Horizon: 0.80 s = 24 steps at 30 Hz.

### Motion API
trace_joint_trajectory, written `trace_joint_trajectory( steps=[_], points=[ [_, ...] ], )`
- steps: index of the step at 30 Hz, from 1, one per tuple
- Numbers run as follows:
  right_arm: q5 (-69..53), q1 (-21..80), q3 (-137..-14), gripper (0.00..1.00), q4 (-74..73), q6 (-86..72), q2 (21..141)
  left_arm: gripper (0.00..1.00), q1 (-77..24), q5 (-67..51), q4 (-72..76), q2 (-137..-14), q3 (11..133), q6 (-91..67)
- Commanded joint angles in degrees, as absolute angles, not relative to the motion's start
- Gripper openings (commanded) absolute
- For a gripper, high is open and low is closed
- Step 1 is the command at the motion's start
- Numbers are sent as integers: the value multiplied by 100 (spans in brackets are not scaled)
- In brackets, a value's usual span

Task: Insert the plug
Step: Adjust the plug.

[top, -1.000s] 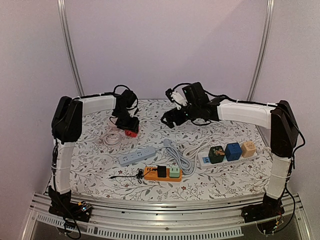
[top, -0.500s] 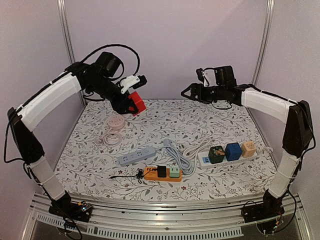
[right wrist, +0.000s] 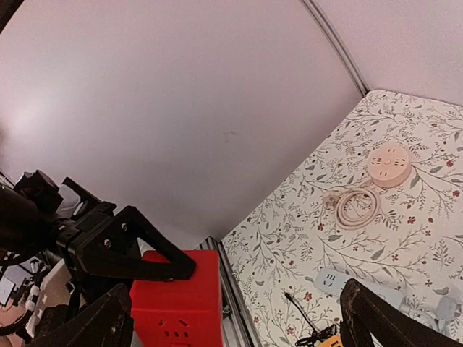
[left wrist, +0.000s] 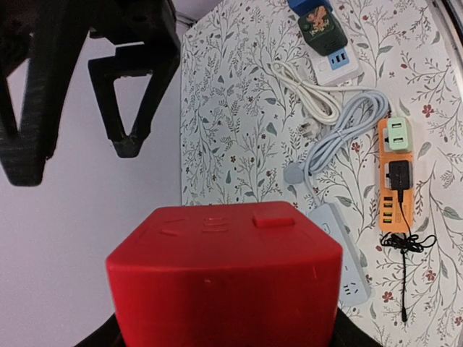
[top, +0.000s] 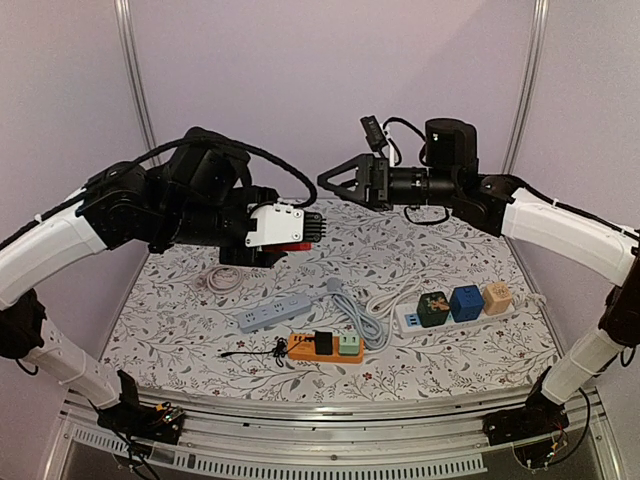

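My left jaws clamp the red cube plug (left wrist: 224,278) mid-air, with my right jaws gaping wide opposite. I should hold it square (no twisting) while my right gripper comes in to take it over.

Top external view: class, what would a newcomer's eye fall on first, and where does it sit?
The red cube plug, held in mid-air over the table's middle in the left gripper. The right gripper faces it just to the right, open and empty. Below, toward the right, a white power strip carries green, blue and tan cubes.
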<state>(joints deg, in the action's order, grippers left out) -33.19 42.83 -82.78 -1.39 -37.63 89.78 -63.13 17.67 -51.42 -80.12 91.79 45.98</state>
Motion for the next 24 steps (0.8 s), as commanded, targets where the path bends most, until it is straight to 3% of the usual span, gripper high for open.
trace_joint_trajectory(
  steps=[1,10,22,24],
  points=[
    [-3021,4624,-7776,99,462,-3662,8381,0,-6601,2971,-3803,-7946,8979,5097],
    [-3499,4805,-7282,96,932,-3646,8423,0,-6867,3031,-3616,-8090,8863,4712],
    [-3989,4931,-7736,74,1140,-3733,9182,0,-6917,3007,-3429,-8070,8692,4513],
    [-4087,4937,-7811,74,1185,-3813,9337,0,-6917,3008,-3393,-8045,8640,4494]
  ],
)
